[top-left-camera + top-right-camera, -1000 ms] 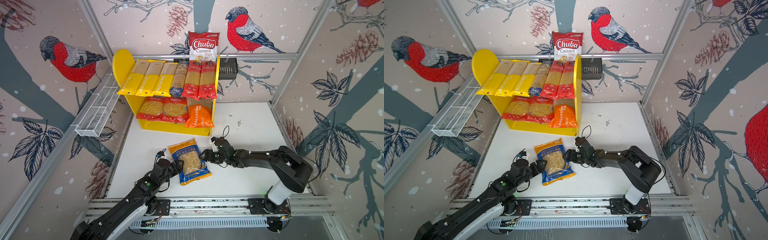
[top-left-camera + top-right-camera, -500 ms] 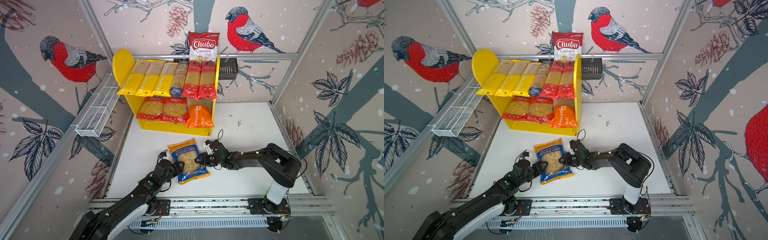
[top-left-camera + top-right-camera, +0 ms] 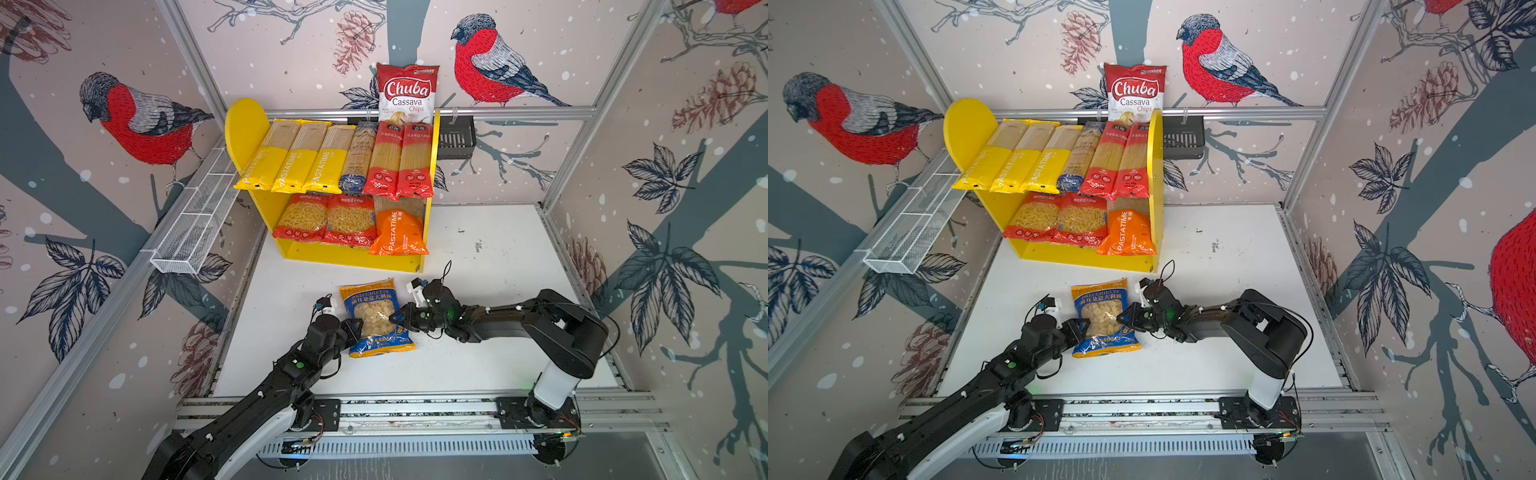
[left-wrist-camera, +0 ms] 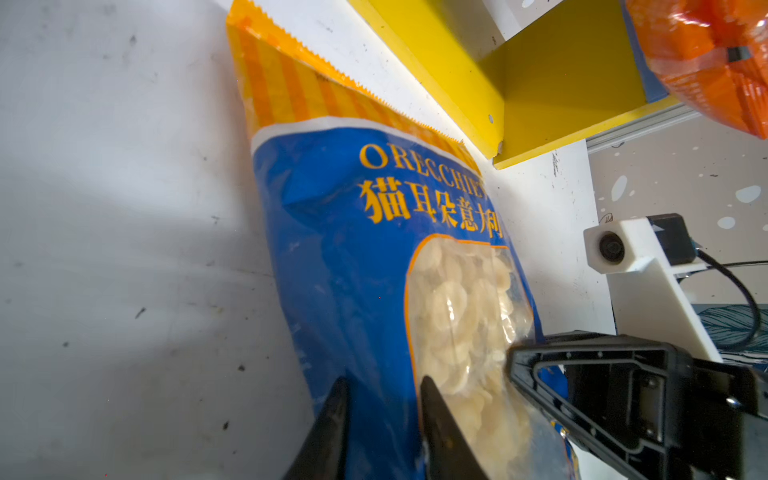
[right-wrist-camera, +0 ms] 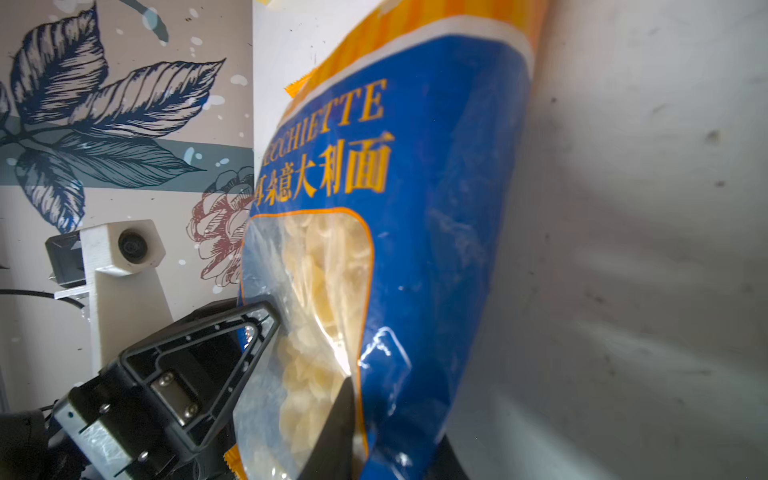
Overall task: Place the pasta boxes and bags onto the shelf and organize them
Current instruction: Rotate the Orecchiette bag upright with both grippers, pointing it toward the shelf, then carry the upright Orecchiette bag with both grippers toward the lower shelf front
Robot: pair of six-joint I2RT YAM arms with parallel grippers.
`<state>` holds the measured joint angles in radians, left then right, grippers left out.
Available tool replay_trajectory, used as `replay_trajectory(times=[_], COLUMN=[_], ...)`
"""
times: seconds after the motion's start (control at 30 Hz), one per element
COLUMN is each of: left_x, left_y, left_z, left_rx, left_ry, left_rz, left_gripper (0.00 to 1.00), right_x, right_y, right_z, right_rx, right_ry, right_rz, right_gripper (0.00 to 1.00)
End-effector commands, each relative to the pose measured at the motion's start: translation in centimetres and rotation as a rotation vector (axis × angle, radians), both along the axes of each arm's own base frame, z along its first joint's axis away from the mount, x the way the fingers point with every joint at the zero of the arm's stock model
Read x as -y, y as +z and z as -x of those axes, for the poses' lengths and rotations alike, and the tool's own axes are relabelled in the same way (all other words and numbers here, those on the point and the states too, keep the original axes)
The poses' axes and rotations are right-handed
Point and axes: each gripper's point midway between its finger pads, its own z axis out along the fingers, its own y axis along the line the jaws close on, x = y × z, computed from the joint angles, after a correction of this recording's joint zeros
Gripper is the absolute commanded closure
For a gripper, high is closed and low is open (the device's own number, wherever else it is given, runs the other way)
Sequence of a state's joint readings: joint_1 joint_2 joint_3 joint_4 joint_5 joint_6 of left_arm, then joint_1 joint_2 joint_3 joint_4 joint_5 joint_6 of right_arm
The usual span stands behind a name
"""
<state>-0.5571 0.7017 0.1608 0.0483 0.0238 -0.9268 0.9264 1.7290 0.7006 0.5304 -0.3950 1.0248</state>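
Observation:
A blue-orange orecchiette pasta bag (image 3: 376,318) (image 3: 1102,318) lies flat on the white table in front of the shelf (image 3: 345,261) (image 3: 967,129). My left gripper (image 3: 353,328) (image 4: 382,384) is closing on the bag's left edge, with blue film (image 4: 353,232) between its fingers. My right gripper (image 3: 399,318) (image 5: 395,415) is shut on the right edge of the same bag (image 5: 436,187). On the shelf's upper board lie long yellow packs (image 3: 291,162) and red spaghetti packs (image 3: 401,162). Red macaroni bags (image 3: 328,220) and an orange bag (image 3: 397,232) fill the lower board.
A Chuba chips bag (image 3: 407,91) stands behind the shelf beside a black slotted basket (image 3: 455,137). A white wire basket (image 3: 195,224) hangs on the left wall. Each arm's fingers show in the other arm's wrist view, close across the bag.
Both grippers have moved in against the bag's two sides, the right one closed on its edge and the left one still closing. The bag has stayed flat on the table.

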Motion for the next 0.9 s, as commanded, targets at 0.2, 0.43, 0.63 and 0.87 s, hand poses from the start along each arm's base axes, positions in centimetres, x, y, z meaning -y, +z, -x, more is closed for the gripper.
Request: replay_trajectory(times=[0.2,0.43,0.63,0.87], left_x=[-0.1,-1.4,-2.0,-2.1], left_y=[4.0,6.1,8.3,7.7], left_z=[-2.2,-5.4,-7.4,-6.4], left_rx=[0.134,0.204,0.242,0.208], left_ry=[0.001,0.023,0.025,0.012], left_rz=[-0.030,-0.074,-0.087,-0.061], left_gripper=[0.80,0.86,0.92,0.84], right_x=[-0.8,-2.0,-2.4,-1.0], right_y=[6.2,9.9,11.1,8.7], right_z=[-2.3,-5.1,-6.5,-5.8], right_rx=[0.173,0.323,0.375,0.328], right_ry=[-0.072,-0.129,-0.147,-0.154], right_rz=[-0.184,-0.257,-0.274,-0.212], right_gripper=[0.92,0.99,1.00,1.00])
